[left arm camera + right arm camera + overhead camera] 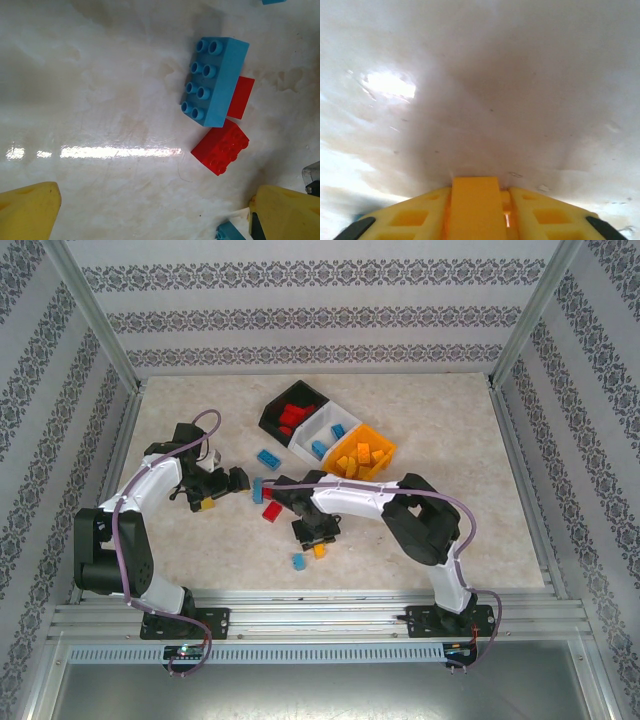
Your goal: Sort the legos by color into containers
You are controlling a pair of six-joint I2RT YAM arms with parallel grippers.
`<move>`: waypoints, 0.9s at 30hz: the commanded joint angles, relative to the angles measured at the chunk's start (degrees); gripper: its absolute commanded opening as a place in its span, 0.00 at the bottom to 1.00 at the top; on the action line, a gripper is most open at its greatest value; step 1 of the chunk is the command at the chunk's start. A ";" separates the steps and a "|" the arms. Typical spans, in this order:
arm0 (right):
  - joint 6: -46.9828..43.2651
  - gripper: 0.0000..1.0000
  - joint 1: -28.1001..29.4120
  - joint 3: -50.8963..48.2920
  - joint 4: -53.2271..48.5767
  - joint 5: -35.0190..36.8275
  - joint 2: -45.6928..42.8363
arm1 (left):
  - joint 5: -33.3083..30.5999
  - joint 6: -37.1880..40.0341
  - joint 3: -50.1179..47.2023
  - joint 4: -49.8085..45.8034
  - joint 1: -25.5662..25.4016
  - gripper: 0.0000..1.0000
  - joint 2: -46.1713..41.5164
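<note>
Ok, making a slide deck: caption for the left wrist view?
Open left jaws hover above a light blue brick and a red brick on the table.

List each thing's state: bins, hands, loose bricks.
Black bin, open, holds red bricks.
White bin, open, holds blue bricks.
Orange bin, open, holds orange bricks.
Left hand, open, empty.
Right hand, shut on orange brick.
Blue brick, loose on table.
</note>
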 commanded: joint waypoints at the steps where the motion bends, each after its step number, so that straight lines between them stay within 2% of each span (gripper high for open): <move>1: 0.48 0.30 -0.74 -1.29 -2.85 1.71 -2.23 | 0.94 -0.89 -0.30 -1.00 0.47 1.00 -1.14; 8: -2.44 0.31 -5.52 3.12 -7.33 4.24 -7.12 | 1.05 -0.82 -0.18 -1.04 0.47 1.00 -1.30; 15: -7.02 0.32 -17.06 14.18 -12.12 7.58 -11.95 | 2.42 -0.31 -0.22 -0.54 0.29 1.00 -1.31; 20: -7.03 0.33 -24.72 18.63 -10.74 6.92 -10.00 | 2.70 0.50 0.16 -0.65 -0.64 1.00 -1.74; 27: -7.41 0.32 -30.84 21.47 -7.64 4.67 -3.37 | 2.16 3.71 1.30 -1.58 -5.70 1.00 -1.62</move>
